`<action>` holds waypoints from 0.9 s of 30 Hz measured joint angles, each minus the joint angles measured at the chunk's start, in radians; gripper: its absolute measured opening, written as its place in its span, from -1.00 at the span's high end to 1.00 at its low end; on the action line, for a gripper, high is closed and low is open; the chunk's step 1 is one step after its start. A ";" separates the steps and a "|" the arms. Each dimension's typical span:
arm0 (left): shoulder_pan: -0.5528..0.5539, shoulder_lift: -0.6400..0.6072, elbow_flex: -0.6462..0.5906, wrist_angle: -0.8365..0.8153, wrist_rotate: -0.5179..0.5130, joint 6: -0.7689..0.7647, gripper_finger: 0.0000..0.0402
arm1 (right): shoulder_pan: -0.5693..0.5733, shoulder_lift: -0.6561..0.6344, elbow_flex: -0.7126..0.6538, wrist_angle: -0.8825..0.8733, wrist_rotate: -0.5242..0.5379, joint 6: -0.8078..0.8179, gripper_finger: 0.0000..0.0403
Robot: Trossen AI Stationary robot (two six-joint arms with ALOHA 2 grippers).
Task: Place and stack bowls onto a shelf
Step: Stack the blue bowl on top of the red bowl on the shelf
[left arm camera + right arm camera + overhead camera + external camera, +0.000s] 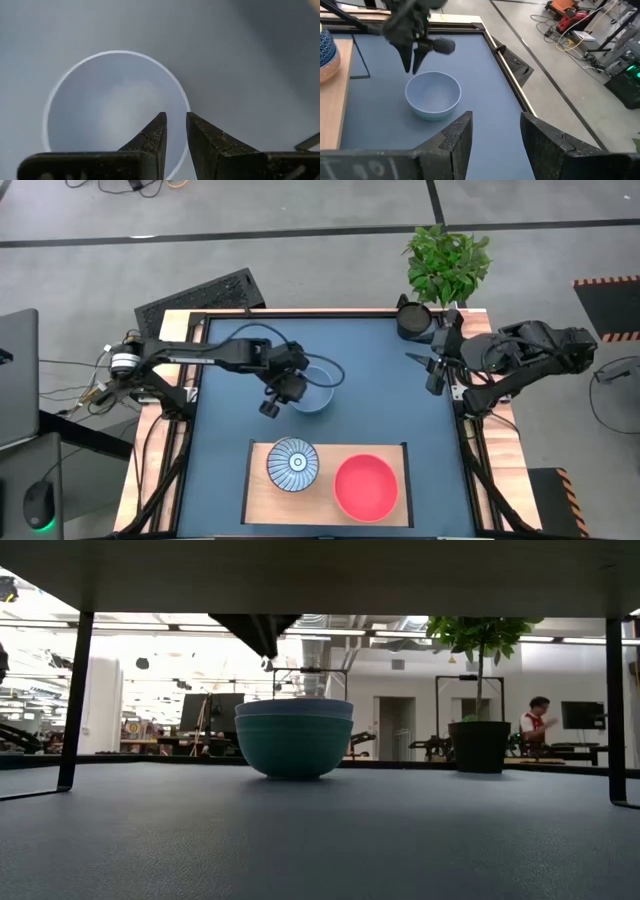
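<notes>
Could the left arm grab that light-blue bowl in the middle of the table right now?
Probably yes. The left end effector hangs just over the rim of the light-blue bowl, fingers slightly apart, and nothing lies between them.

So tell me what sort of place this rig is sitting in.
Probably an open robotics lab or workshop. The low view shows a large hall with equipment stands and a person at a far bench; the right wrist view shows cables strewn on the floor.

The left tool (272,406) hovers beside a light-blue bowl (316,393) on the tabletop (380,380). A striped bowl (293,464) and red bowl (365,487) sit on the shelf (262,500).
</notes>
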 joint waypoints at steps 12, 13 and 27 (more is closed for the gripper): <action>0.000 0.111 0.001 0.017 0.022 -0.024 0.71 | 0.000 0.000 0.000 -0.030 0.000 0.010 0.05; 0.000 0.121 0.000 0.011 0.025 -0.040 0.71 | 0.000 0.000 0.000 -0.031 -0.001 0.010 0.05; -0.002 0.200 0.000 -0.014 0.038 -0.077 0.71 | -0.005 0.000 0.000 -0.057 -0.002 0.010 0.05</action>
